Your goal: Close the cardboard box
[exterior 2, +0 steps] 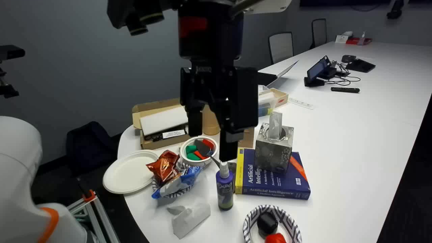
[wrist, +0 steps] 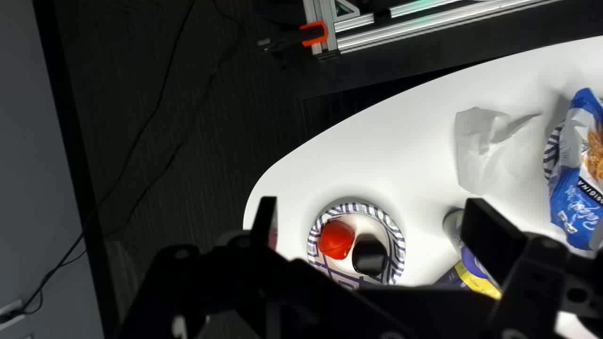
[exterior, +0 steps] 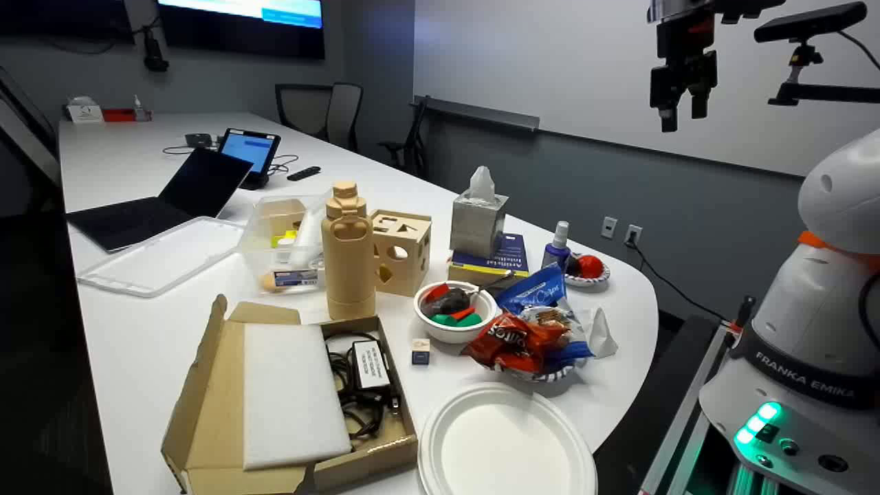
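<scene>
— Reference point for clock positions?
— The tan bottle (exterior: 350,285), upright.
— Cardboard box (exterior: 371,463)?
— Seven o'clock, its lid folded open; a white slab (exterior: 292,399) lies between lid and black cables (exterior: 371,401).
— Remaining labels?
— Wooden cube with cut-outs (exterior: 410,273), three o'clock; white bowl (exterior: 450,335), four; white plate (exterior: 509,447), five; gripper (exterior: 683,114), two, high, jaws parted.

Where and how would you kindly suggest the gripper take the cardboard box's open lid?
I'd pinch the outer flap along the lid's edge farthest from the cables, bringing the open gripper down from above, jaws either side. That flap looks thin and turned up, clear of the white pad, so it should fit between them.
</scene>
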Robot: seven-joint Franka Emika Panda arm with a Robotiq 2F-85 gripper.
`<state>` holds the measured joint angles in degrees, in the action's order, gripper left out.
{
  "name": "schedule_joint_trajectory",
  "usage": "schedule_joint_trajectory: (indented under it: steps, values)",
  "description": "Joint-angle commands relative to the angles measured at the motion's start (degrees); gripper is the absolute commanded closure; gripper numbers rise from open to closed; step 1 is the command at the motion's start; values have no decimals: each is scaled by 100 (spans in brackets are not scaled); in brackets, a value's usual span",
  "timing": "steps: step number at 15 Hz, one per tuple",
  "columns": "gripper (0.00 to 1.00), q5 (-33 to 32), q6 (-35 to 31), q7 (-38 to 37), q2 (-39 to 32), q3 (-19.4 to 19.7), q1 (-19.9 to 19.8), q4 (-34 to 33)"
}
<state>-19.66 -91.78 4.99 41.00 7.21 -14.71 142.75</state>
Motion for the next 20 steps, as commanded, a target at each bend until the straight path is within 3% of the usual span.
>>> schedule_joint_trajectory:
  steps: [1, 4, 9, 14, 17, 20]
  values:
    - [0, -65, 42, -80, 11, 122, 165, -16]
    - [0, -13, 16, -99, 2, 60, 246, 51]
    - [0, 1047, -389, -530, -56, -648, 1244, 531]
    - [0, 2444, -1035, -1801, -810, -1839, 2139, 338]
    - [0, 2640, -1784, -2889, -1698, -2646, 2340, 1]
    - [0, 2357, -2437, -3834, -2651, -3275, 2421, -499]
